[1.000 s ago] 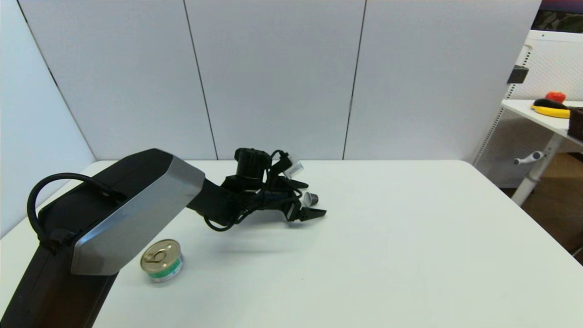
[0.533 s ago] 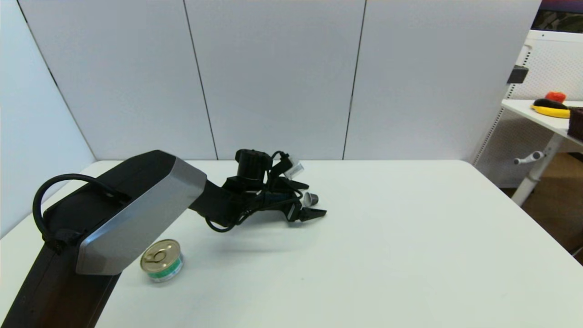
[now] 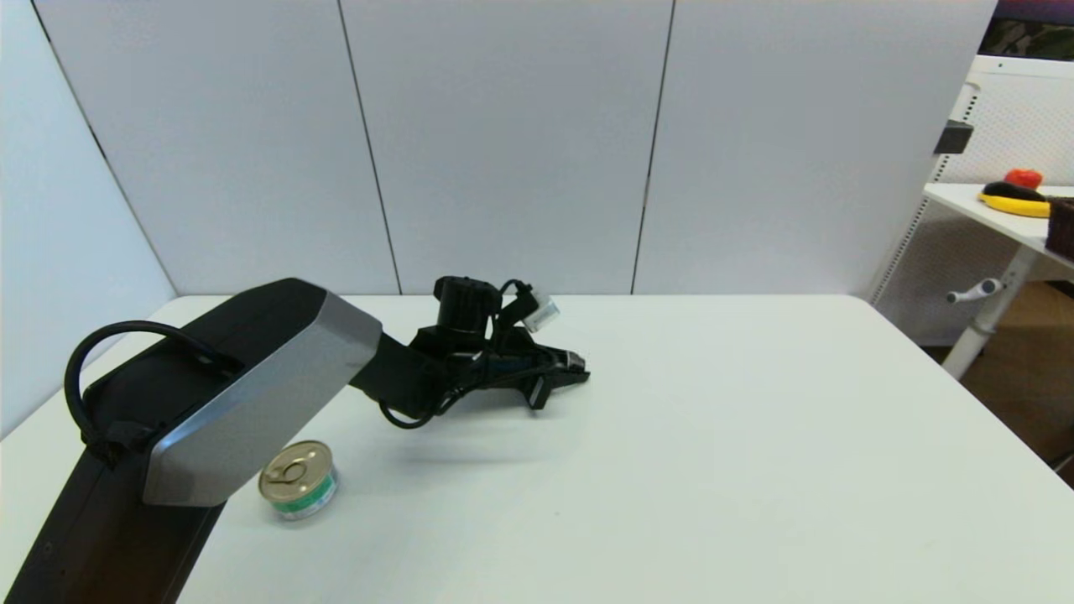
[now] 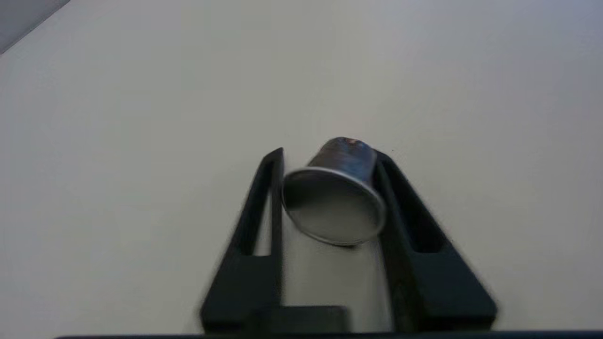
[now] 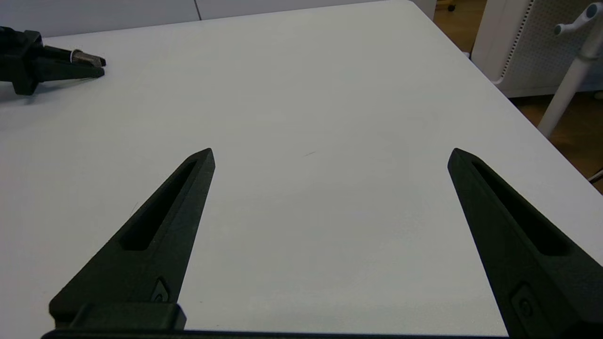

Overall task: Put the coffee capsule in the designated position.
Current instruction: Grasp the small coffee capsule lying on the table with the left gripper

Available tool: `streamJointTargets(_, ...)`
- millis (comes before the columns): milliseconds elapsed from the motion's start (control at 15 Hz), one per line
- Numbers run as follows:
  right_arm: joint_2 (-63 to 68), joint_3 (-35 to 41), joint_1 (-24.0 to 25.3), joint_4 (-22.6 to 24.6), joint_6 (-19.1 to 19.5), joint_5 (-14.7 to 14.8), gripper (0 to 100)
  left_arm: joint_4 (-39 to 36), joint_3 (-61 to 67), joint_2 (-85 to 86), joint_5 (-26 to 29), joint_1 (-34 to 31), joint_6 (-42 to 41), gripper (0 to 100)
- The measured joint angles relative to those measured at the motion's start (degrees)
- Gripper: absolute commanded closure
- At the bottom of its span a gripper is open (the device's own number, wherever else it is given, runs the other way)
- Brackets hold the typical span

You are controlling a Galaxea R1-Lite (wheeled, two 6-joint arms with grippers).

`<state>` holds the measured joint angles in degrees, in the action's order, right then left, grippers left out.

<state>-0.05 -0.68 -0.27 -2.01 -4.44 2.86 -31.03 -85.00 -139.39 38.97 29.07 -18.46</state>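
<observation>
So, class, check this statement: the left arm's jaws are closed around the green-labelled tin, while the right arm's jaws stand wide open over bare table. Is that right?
Not quite. The left gripper is closed on the coffee capsule, as the left wrist view shows; the tin sits untouched near the table's front-left in the head view. The right gripper does stand wide open over bare table.

Bright even light, soft shadow under left arm, left wrist view motion-blurred

Coffee capsule: shiny metal w/ dull foil face; fingers matt black plastic; table smooth matt white.
</observation>
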Motion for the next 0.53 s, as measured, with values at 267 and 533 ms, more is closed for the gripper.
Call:
streamJointTargets(267, 0.0, -0.02, 0.0, 0.01, 0.0, 0.0, 0, -0.09, 0.02, 0.33, -0.02, -0.02, 0.02, 100)
streamJointTargets(533, 0.0, -0.02, 0.0, 0.0, -0.02, 0.0, 0, 0.0, 0.83, 2.45, 0.0, -0.96, -0.12, 100)
